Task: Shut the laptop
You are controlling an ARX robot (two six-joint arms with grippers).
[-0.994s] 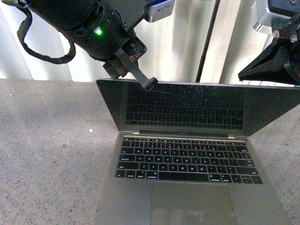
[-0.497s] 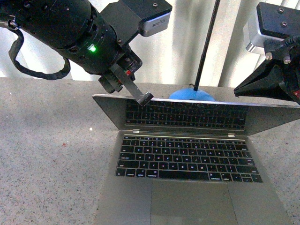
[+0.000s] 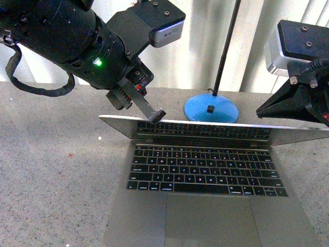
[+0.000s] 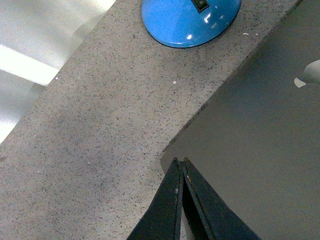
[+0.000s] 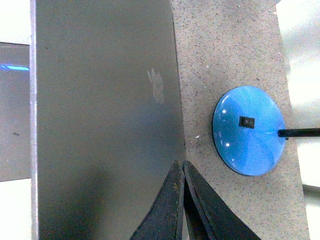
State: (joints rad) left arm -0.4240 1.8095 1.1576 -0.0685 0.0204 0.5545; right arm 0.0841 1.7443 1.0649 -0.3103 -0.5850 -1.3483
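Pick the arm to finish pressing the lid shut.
Left, probably. The left gripper, shut, sits on the lid's top edge near its left corner. The right gripper, also shut, appears to hang just above the other end.

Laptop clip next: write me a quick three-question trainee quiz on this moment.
1. True or false: the laptop is fully shut.
2. What stands behind the laptop? A) a blue round base with a switch B) a red mug C) a white box
3. The left gripper is at a corner of the laptop. Are its jaws open or shut?
Key: 1 false; 2 A; 3 shut.
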